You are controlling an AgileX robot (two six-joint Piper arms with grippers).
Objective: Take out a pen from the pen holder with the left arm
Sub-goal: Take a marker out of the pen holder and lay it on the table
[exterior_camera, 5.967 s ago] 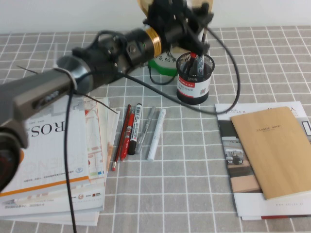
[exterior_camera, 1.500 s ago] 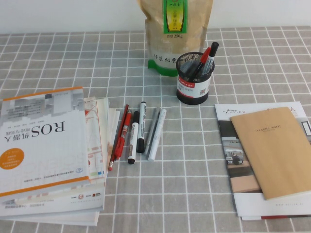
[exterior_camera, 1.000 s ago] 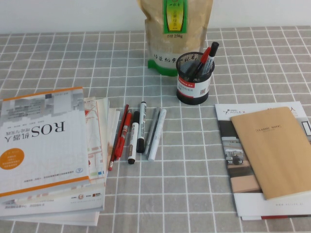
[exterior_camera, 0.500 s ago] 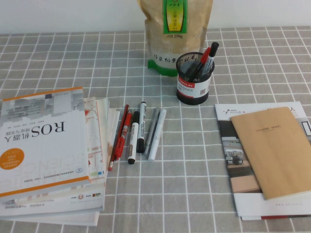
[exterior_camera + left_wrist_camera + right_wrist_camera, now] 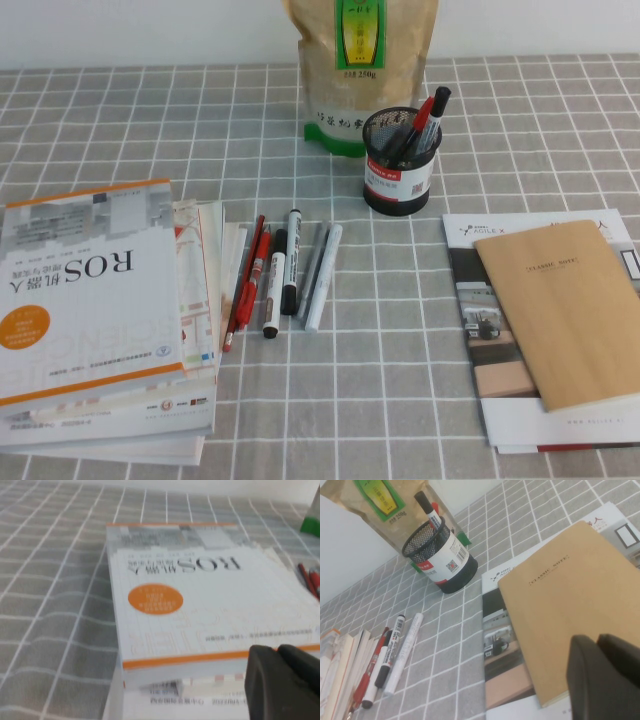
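Pen holder (image 5: 400,175) upright, pens (image 5: 425,118) leaning away; left end effector (image 5: 276,652) pressed together, well apart over book (image 5: 175,595) (right end effector (image 5: 596,642), likewise closed, nearer, above notebook (image 5: 560,605)).

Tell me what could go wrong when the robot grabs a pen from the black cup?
The left tool, shut, sits over the books, so its arm must cross the loose pens and might scatter them. The pens in the pen holder lean together; pulling one may drag another or tip the holder toward the bag behind it. The right tool hangs over the brown notebook, out of the way.
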